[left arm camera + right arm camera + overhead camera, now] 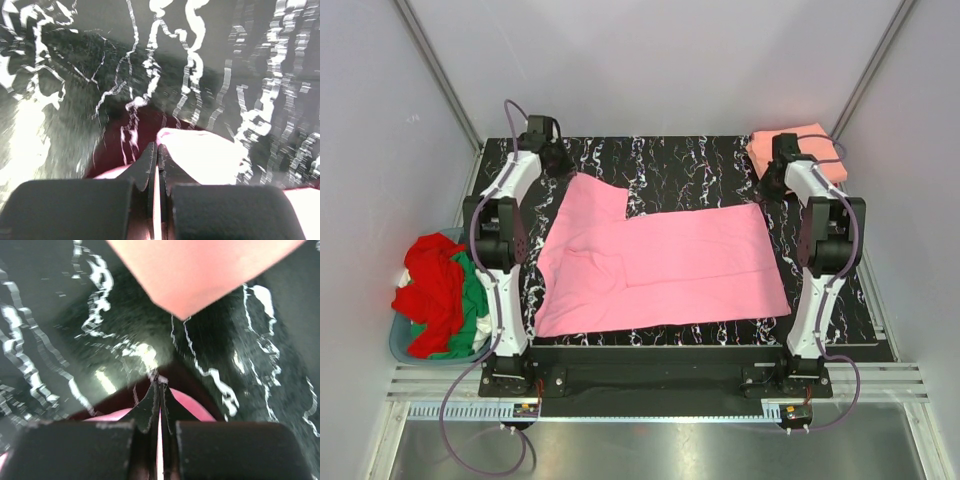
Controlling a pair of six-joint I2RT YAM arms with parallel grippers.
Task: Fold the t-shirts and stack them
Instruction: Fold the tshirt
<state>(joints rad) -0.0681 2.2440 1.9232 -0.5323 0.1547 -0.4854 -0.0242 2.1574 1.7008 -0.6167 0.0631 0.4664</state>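
A bubblegum pink t-shirt (pixel 655 268) lies spread across the black marbled table (pixel 690 165). At the shirt's far left corner, my left gripper (pixel 563 166) is shut on the cloth. The left wrist view shows pink cloth (pixel 205 155) pinched between the closed fingertips of the left gripper (pixel 157 148). My right gripper (pixel 771 189) is shut on the shirt's far right corner. In the right wrist view, pink cloth (pixel 192 405) shows on both sides of the closed right gripper (pixel 160 385). A folded salmon-orange t-shirt (pixel 793 148) (pixel 200 270) lies at the back right corner.
A round blue-grey basket (pixel 402 345) stands off the table's left edge, holding crumpled red (pixel 438 285), green (pixel 475 295) and white t-shirts. Grey walls close in the back and both sides. A metal rail runs along the near edge.
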